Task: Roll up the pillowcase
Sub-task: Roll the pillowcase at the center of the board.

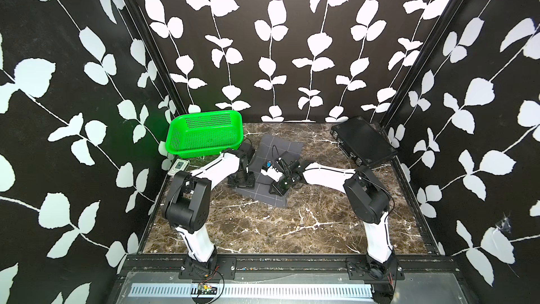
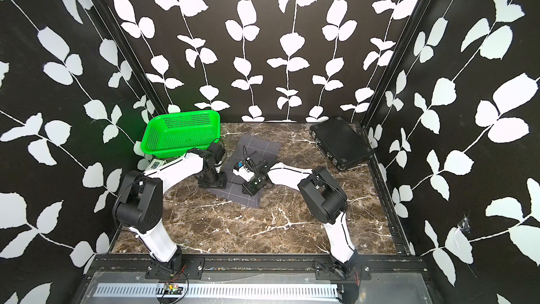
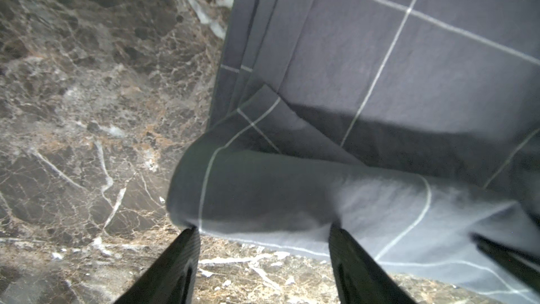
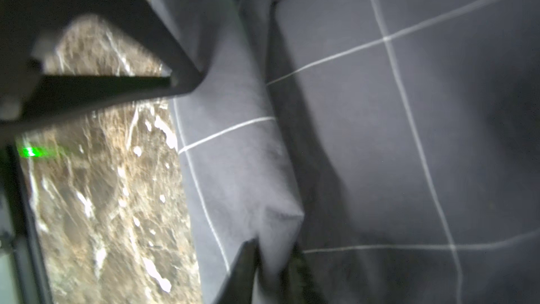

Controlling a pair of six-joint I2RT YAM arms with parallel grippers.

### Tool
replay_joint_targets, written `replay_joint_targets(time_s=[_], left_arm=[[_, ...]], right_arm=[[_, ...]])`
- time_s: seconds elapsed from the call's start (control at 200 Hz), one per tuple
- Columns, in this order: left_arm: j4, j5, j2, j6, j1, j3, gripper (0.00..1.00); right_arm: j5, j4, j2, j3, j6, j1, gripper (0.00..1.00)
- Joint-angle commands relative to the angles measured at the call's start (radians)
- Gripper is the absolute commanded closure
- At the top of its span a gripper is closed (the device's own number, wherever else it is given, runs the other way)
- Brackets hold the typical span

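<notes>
So the pillowcase (image 1: 287,147), dark grey with the thin white grid, sits on the brown marble table (image 1: 292,223) around the middle and toward the back. It's roughly between the green basket (image 1: 204,138) in the far left corner and the flat black case (image 1: 362,141) in the far right corner, touching neither. You can see it the same way in both top views (image 2: 263,147). Both arms are reaching in over its near half, so a good chunk of it is hidden from above. In the left wrist view one edge of the cloth (image 3: 409,68) is curled over into a fat roll, with the rest lying flat beyond it. The left gripper (image 3: 263,229) is spread wide, and its two dark fingers (image 3: 181,264) are parked right at the end of that roll, with the tips up against the fabric but not squeezing anything. On the other side, the right gripper (image 4: 274,247) is clamped down. Its tips are close together with a ridge of the pillowcase (image 4: 409,112) pinched between them, right by the folded edge where the cloth meets bare marble. That view is pretty blurry, though.
</notes>
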Motion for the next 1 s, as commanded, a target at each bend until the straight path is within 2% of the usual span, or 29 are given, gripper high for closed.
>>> replay_joint_targets(time_s=[0.0,0.04,0.2,0.415,0.725,0.995], left_arm=[[-0.037,-0.008,-0.055,0.007,0.0,0.016,0.28],[-0.041,-0.009,-0.065,0.003,0.0,0.021,0.27],[-0.054,-0.004,-0.103,-0.012,0.0,0.041,0.27],[-0.053,0.031,-0.122,-0.029,0.0,0.046,0.27],[-0.042,0.053,-0.085,-0.027,-0.005,0.069,0.28],[-0.025,0.006,-0.002,0.028,-0.002,0.115,0.28]], right_arm=[[-0.05,0.021,-0.024,0.022,0.025,-0.009,0.98],[-0.066,0.03,-0.032,0.02,0.039,-0.014,1.0],[-0.167,0.1,-0.023,0.0,0.129,-0.059,1.0],[-0.279,0.135,0.034,0.033,0.184,-0.126,1.0],[-0.269,0.172,0.091,0.038,0.217,-0.168,1.0],[-0.286,0.315,0.077,-0.032,0.33,-0.178,1.0]])
